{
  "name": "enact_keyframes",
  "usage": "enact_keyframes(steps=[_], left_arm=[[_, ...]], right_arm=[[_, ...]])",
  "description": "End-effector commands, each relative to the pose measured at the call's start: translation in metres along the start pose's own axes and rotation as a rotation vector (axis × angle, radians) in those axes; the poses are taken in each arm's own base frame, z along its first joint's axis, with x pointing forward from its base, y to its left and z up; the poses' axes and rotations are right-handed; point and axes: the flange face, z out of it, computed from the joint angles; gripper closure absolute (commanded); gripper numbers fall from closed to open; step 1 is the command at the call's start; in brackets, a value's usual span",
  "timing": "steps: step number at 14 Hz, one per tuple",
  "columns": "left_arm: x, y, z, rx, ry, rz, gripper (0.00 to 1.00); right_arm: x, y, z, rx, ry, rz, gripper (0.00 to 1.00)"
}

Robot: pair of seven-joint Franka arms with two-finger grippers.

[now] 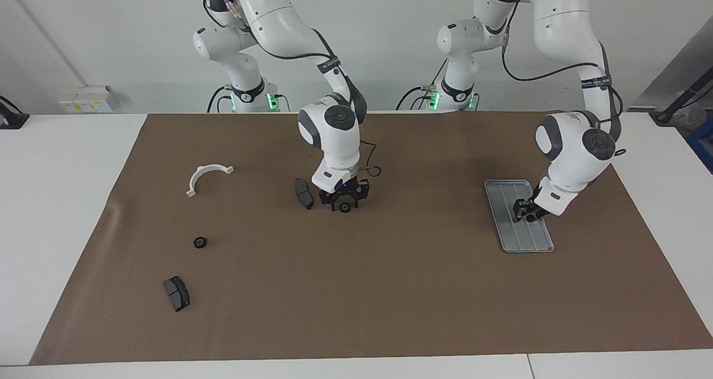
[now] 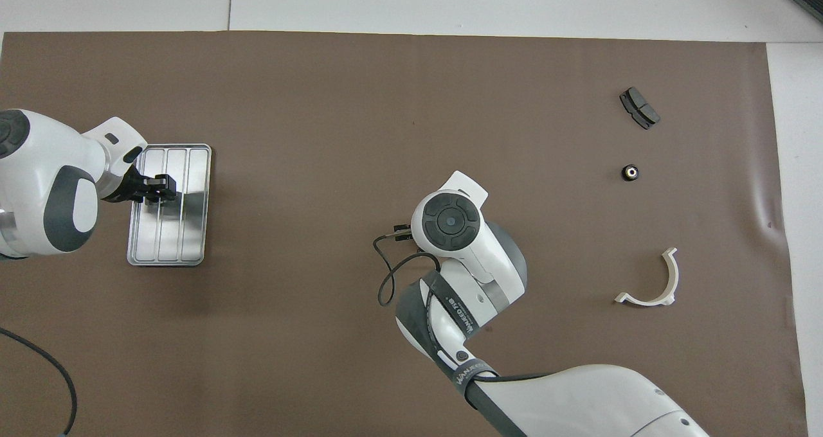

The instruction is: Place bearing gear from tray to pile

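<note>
From overhead, the right arm's white wrist hides its pincer (image 1: 345, 203) from you. The left pincer (image 2: 156, 189) over the ridged silver-grey metal tray (image 2: 193, 231) grips nothing.

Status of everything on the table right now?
tray: flat on the mat
left hand: low over the tray
right hand: low over middle gear
middle gear: on the mat
lone gear: on the mat, apart
brake pads: lying loose
white bracket: lying flat
</note>
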Motion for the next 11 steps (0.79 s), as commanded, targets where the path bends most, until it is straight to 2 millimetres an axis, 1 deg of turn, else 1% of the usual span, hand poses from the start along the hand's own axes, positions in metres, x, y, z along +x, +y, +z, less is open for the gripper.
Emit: enact_keyframes(steps=[1,4,5,6,7,9,10,11], left_arm=[[-0.009,-0.001,-0.004,0.021,0.015,0.008,0.59],[-0.009,-0.002,-0.004,0.021,0.015,0.008,0.74],[-0.009,-0.002,-0.004,0.021,0.015,0.008,0.77],[-0.009,-0.002,-0.004,0.021,0.015,0.008,0.8],[-0.009,-0.001,-0.004,0.021,0.015,0.01,0.84],[-0.007,0.002,-0.006,0.021,0.019,0.014,0.92],[-0.005,0.006,-0.008,0.021,0.024,0.02,0.98],[-0.001,0.012,-0.011,0.021,0.029,0.02,1.0]], right_arm=[[-0.005,0.001,-0.001,-0.013,-0.007,-0.01,0.3],[-0.004,0.001,-0.002,-0.009,0.001,-0.008,0.31],[-0.004,0.001,-0.001,-0.007,0.003,-0.008,0.41],[-0.004,0.001,-0.001,-0.007,0.003,-0.007,0.65],[-0.004,0.0,-0.001,-0.007,0.003,0.003,1.0],[-0.002,-0.001,-0.003,-0.005,0.008,0.016,1.0],[-0.002,-0.001,-0.003,-0.004,0.009,0.017,1.0],[-0.002,-0.001,-0.004,-0.005,0.008,0.018,1.0]])
